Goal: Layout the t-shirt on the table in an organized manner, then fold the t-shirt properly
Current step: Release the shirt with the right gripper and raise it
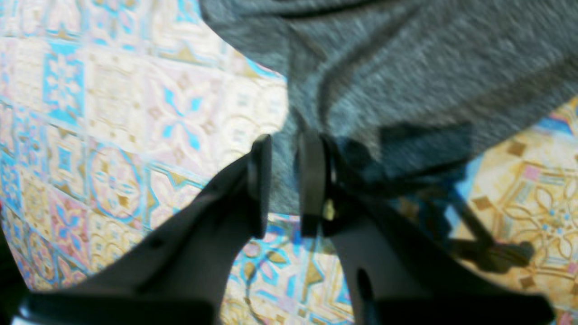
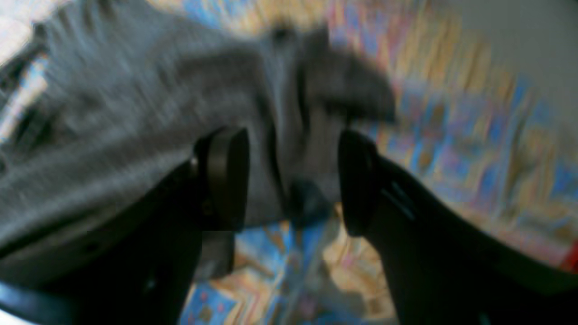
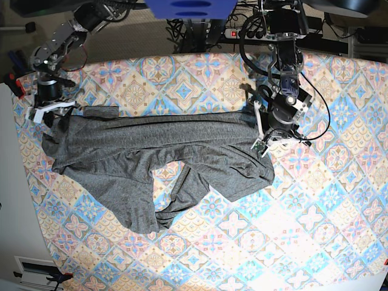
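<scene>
The dark grey t-shirt lies spread and rumpled across the left half of the patterned table, its lower part bunched toward the front. At the shirt's right edge, my left gripper is slightly open above the fabric. In the left wrist view the t-shirt lies below the narrow jaws of the left gripper, on the table. My right gripper is at the shirt's upper left corner. In the blurred right wrist view the right gripper stands open astride a fold of the t-shirt.
The table's left edge runs close by the right arm, with white floor beyond it. Behind the table are cables and a power strip and a blue object. A red-handled clamp sits at the back left edge.
</scene>
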Available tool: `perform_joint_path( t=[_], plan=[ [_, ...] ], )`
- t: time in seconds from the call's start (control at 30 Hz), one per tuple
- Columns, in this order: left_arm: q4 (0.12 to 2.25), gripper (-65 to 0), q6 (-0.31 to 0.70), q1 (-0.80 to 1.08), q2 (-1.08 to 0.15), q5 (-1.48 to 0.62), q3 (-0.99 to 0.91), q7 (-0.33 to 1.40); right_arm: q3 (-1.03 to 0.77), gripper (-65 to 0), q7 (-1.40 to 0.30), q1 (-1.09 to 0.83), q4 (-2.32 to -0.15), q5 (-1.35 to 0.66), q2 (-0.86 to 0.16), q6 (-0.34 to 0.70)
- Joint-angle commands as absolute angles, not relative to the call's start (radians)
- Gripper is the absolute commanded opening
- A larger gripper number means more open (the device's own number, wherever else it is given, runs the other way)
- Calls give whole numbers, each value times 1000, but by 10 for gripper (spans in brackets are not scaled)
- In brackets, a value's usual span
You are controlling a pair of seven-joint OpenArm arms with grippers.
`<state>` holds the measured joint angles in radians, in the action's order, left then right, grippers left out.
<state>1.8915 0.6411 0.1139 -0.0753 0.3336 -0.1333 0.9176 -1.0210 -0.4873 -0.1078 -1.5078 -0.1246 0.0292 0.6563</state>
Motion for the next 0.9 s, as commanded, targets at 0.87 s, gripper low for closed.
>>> perform_joint_path(
  t=[0.87],
  plan=[
    [1911,-537,636,96,-76,329,-133,903,-1018,-349,-446,-188,-1458,-143,104,698]
  ],
)
